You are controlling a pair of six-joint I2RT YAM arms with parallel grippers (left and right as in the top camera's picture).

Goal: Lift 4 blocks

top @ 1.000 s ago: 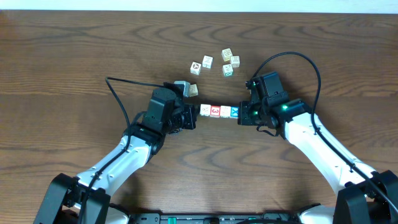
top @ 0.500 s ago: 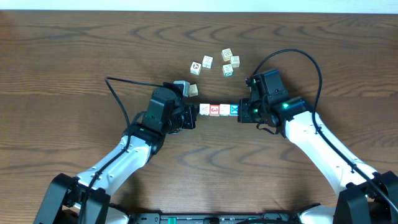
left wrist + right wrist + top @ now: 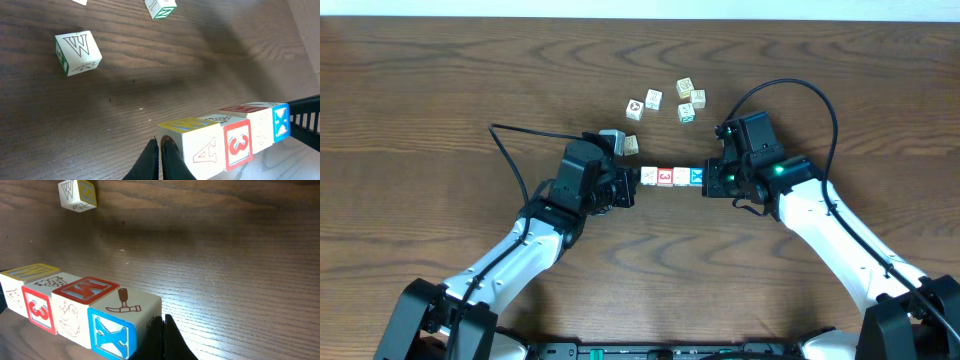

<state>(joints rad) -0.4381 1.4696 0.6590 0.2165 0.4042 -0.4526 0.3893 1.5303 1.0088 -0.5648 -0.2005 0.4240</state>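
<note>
Held above dark wood-grain tbl (image 3: 440, 80): 4 blocks (image 3: 670, 177) in row, touching.

Row of four picture blocks, above mid-tabletop. End block (image 3: 202, 146): red outline letter "A" on the side face; yellow letter on top, not legible. Second block (image 3: 239, 145): red numeral "3" in a red frame. Third block (image 3: 85, 291): blue letter on the red top face, reading "M" from the right wrist view. Fourth block (image 3: 111, 332): "X" on a bright blue face. Loose cube (image 3: 78, 50), beyond the row toward the far edge: black "W". Further cube (image 3: 160, 6), cut off at the frame: green letter, unreadable.
</note>
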